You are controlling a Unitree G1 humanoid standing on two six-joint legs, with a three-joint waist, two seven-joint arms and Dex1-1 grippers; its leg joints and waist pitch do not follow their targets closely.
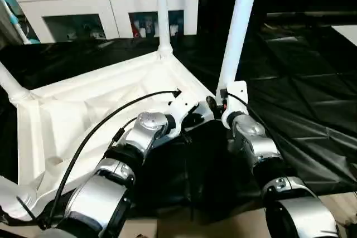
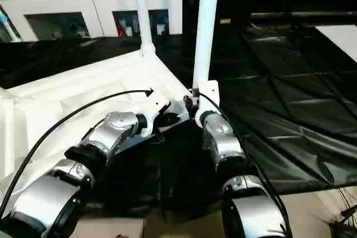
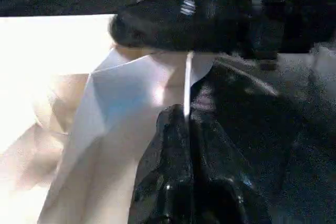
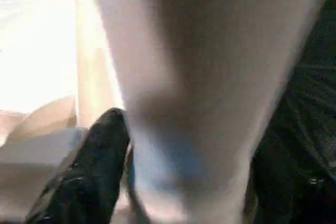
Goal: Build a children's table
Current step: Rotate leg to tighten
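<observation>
Black cloth (image 1: 312, 98) is draped over the big work surface, and a white cabinet (image 1: 111, 4) with glass doors is seen behind it. On the cloth the children's table top (image 1: 83, 115) is laid upside down, its ribbed underside facing up; every place below is given relative to this top. At its far left corner a white leg (image 1: 8, 85) is seated and leans outward. At its far corner a second leg (image 1: 162, 12) is stood upright in the round socket. Over the near right edge of the top the left gripper (image 3: 186, 129) is held, its two black fingers (image 3: 163, 182) closed on the thin white rim, which runs between them. At the near right corner a third leg (image 1: 240, 26) is stood almost upright, and the right gripper (image 4: 178, 171) is placed around its base: one black finger (image 4: 89, 177) is seen on one side of the tube and the other on the opposite side, spread apart about it. Whether the pads actually press on the tube cannot be told.
</observation>
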